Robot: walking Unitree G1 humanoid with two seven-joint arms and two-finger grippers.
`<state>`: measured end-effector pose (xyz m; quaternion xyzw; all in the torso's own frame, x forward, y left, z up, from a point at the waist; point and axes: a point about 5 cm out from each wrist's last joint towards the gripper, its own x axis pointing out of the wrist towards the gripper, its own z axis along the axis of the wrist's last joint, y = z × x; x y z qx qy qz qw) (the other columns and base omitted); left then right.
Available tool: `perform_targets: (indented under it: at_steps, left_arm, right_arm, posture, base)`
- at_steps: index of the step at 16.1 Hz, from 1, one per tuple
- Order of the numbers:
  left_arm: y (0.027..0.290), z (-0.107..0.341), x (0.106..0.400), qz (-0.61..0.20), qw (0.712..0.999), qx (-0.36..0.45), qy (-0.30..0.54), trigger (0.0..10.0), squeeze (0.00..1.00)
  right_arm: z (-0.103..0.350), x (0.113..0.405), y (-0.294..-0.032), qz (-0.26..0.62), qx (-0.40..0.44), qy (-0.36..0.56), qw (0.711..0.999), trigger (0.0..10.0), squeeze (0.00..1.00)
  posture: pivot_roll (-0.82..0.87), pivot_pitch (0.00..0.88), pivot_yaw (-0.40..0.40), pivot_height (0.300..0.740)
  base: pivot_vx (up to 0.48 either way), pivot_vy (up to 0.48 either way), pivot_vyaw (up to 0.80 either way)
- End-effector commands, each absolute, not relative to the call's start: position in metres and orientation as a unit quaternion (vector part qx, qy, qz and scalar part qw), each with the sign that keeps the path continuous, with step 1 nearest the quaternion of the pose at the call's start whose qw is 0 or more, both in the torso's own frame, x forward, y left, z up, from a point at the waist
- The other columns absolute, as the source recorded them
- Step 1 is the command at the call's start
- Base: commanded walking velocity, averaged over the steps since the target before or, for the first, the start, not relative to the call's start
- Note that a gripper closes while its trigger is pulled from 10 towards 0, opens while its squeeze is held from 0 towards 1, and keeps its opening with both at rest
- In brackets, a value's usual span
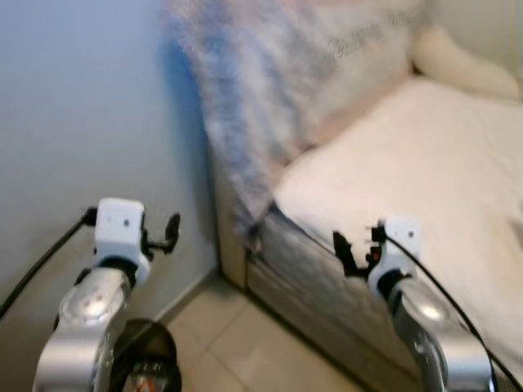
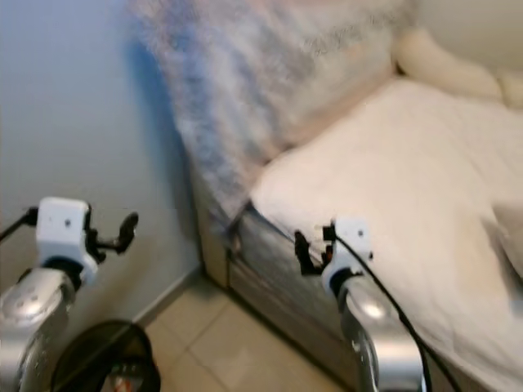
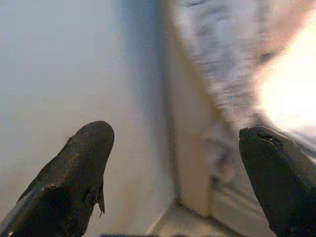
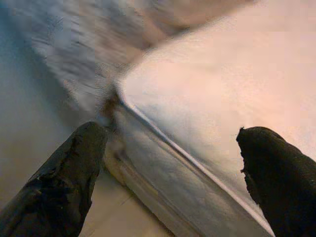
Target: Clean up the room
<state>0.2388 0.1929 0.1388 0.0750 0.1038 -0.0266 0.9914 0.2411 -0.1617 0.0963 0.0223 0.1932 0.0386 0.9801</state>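
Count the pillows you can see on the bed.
1. A cream pillow lies at the far end of the bed, against the wall. The draped blanket may hide others.

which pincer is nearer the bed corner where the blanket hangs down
Right. The right pincer hovers just off the mattress edge below the blanket; the left pincer is farther off, beside the wall.

The sheet looks like soft matt cloth; the blanket woolly. The arms are glossy silver metal, the fingers matt black, the floor smooth tile.
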Motion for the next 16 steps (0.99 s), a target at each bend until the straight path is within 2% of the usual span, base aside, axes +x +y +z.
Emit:
perform_targets:
  at_steps: [1, 5, 9, 16]
  left_arm:
    - [0.1936, 0.1420, 0.2418, -0.025, 0.992, 0.083, 0.095, 10.0, 0.00]
    - [0.1892, 0.1425, 0.2442, -0.043, 0.990, 0.096, 0.090, 10.0, 0.00]
    - [0.1929, 0.1456, 0.2437, -0.037, 0.990, 0.099, 0.088, 10.0, 0.00]
    - [0.1965, 0.1455, 0.2430, -0.031, 0.990, 0.101, 0.092, 10.0, 0.00]
  right_arm:
    - [0.0999, 0.2442, -0.1613, 0.035, 0.021, 0.188, 0.981, 10.0, 0.00]
    - [0.0996, 0.2444, -0.1618, 0.030, 0.017, 0.191, 0.981, 10.0, 0.00]
    - [0.0943, 0.2397, -0.1665, 0.021, 0.012, 0.201, 0.979, 10.0, 0.00]
    - [0.0982, 0.2428, -0.1600, 0.036, -0.007, 0.185, 0.982, 10.0, 0.00]
  posture:
    - [-0.02, 0.000, -0.012, 0.740]
    - [-0.01, 0.000, -0.029, 0.740]
    - [0.00, 0.000, -0.024, 0.740]
    - [0.01, 0.000, -0.020, 0.740]
  base:
    - [0.000, 0.000, -0.80]
    - [0.000, 0.000, -0.80]
    - [0.000, -0.321, -0.80]
    - [0.000, -0.331, 0.00]
